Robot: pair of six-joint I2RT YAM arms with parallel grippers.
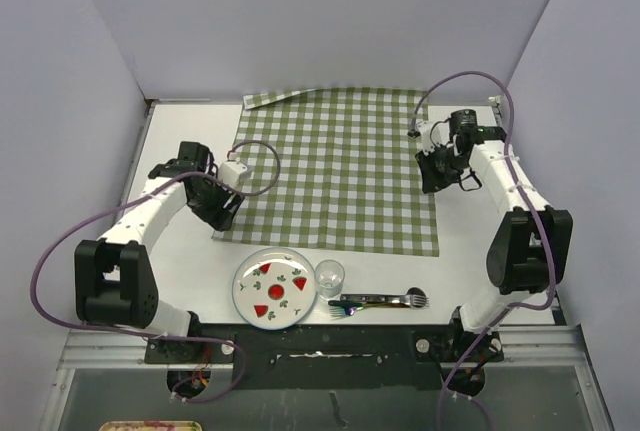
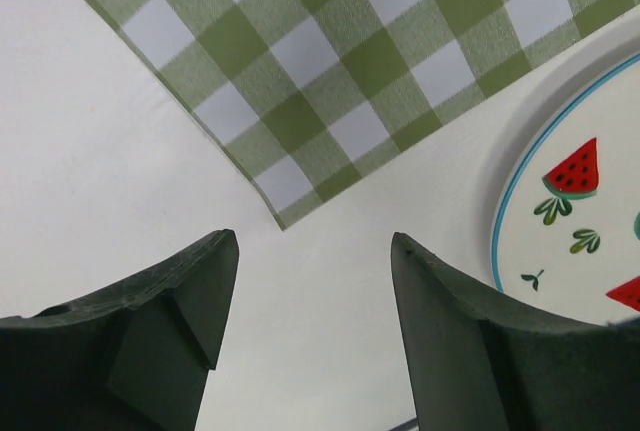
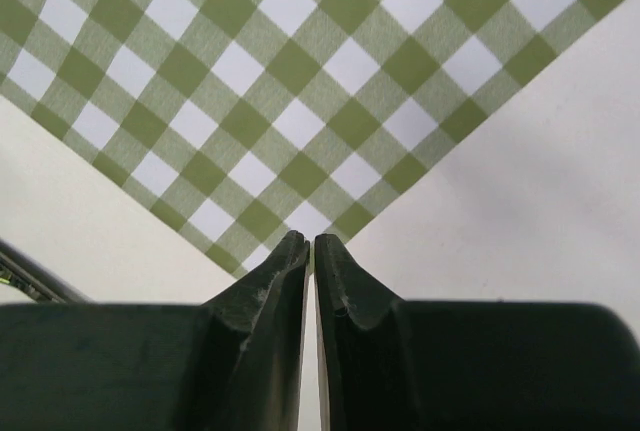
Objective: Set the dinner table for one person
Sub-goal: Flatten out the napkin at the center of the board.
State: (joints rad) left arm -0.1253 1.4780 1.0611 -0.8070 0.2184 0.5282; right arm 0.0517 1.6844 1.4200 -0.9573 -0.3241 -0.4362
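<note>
The dinner table is a white top with a green-and-white checked cloth spread flat over its far half. My left gripper hovers open over bare table, just off the cloth's near-left corner, with nothing between its fingers. My right gripper hangs above the cloth's right edge. In the right wrist view its fingertips stand almost together with only a thin slit, and the cloth's corner shows just beyond them.
A white plate with watermelon prints lies at the near edge, also seen in the left wrist view. A small clear glass stands beside it. Iridescent cutlery lies to the right.
</note>
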